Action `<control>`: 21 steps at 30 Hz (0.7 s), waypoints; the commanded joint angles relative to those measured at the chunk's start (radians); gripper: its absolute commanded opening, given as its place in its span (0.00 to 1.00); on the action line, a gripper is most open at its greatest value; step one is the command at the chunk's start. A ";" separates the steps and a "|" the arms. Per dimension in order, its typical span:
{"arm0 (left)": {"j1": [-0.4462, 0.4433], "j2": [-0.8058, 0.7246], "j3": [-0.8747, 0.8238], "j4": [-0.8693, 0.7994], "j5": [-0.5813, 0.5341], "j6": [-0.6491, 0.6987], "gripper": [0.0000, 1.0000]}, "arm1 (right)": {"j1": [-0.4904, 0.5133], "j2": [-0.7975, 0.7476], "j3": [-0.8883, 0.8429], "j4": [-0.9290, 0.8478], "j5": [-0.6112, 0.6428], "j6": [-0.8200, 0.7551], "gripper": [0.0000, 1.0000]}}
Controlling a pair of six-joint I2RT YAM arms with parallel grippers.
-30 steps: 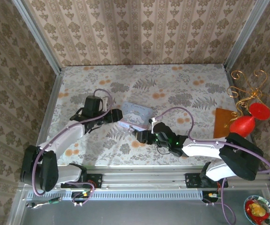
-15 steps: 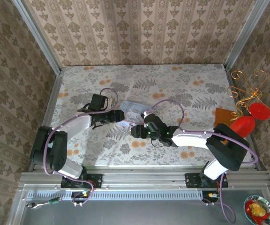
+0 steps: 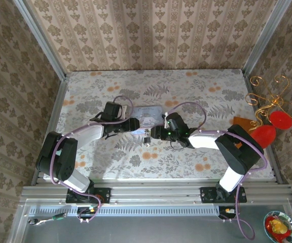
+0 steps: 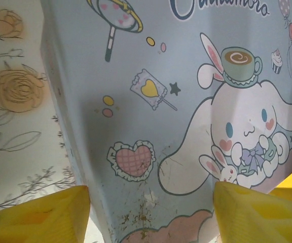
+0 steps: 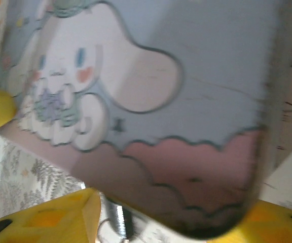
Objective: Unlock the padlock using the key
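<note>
The pale blue cartoon-dog tin (image 3: 148,112) lies mid-table, seen close up in the left wrist view (image 4: 186,101) and blurred in the right wrist view (image 5: 196,76). My left gripper (image 3: 135,126) is open at the tin's left end; its yellow fingers (image 4: 39,215) straddle the tin's edge, one beside it and one over the lid. My right gripper (image 3: 154,132) is open at the tin's near edge. A tiny dark and silvery thing, apparently the padlock (image 3: 147,137), lies on the cloth just beside the right gripper's finger (image 5: 116,223). The key is hidden.
A gold wire stand with red ornaments (image 3: 270,119) and an orange-brown board (image 3: 240,132) sit at the right edge. Wallpapered walls close three sides. The metal rail (image 3: 151,195) runs along the near edge.
Both arms reached farther onto the table and closed in on the tin. The right gripper swung up from the near side to the tin's edge, and the tin now sits slightly farther back.
</note>
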 commanded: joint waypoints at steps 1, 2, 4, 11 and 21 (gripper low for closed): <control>-0.020 0.019 -0.052 -0.030 -0.056 -0.049 0.65 | 0.018 -0.023 -0.043 0.076 -0.067 0.051 0.55; -0.021 0.016 -0.061 -0.022 -0.061 -0.054 0.64 | 0.023 -0.033 -0.057 0.090 -0.062 0.066 0.55; -0.024 0.013 -0.075 -0.013 -0.081 -0.064 0.64 | 0.035 -0.051 -0.088 0.115 -0.040 0.105 0.54; -0.024 0.002 -0.112 0.017 -0.107 -0.101 0.63 | 0.098 -0.035 -0.088 0.116 0.044 0.156 0.48; -0.022 0.007 -0.117 0.013 -0.115 -0.106 0.63 | 0.115 0.046 -0.040 0.119 0.050 0.186 0.35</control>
